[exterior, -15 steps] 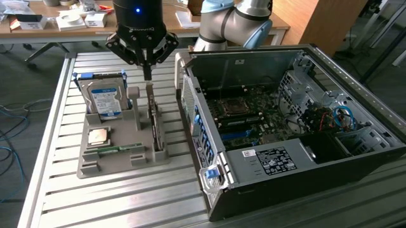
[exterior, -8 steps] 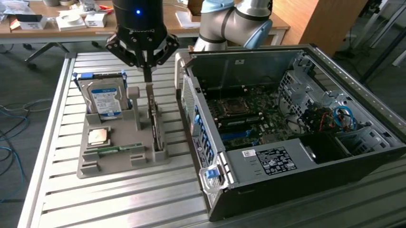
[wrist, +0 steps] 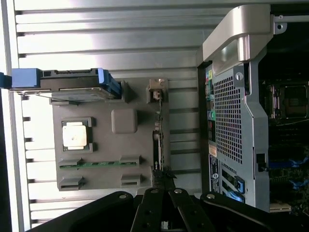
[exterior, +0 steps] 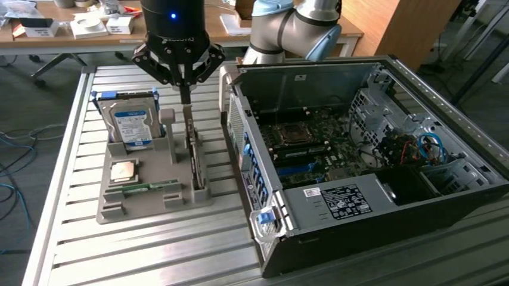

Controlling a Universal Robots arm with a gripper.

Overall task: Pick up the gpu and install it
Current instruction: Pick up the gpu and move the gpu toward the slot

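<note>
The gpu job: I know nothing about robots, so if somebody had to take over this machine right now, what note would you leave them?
Gripper: lowered over the grey parts tray, at the gpu's far end as the exterior view shows it. Whether it grips the card cannot be told.
Gpu: stands on edge in its tray slot, on the side nearest the open computer case.
Done: gripper positioned at the card.
Left: card not lifted, and not yet on the motherboard inside the case.
</note>
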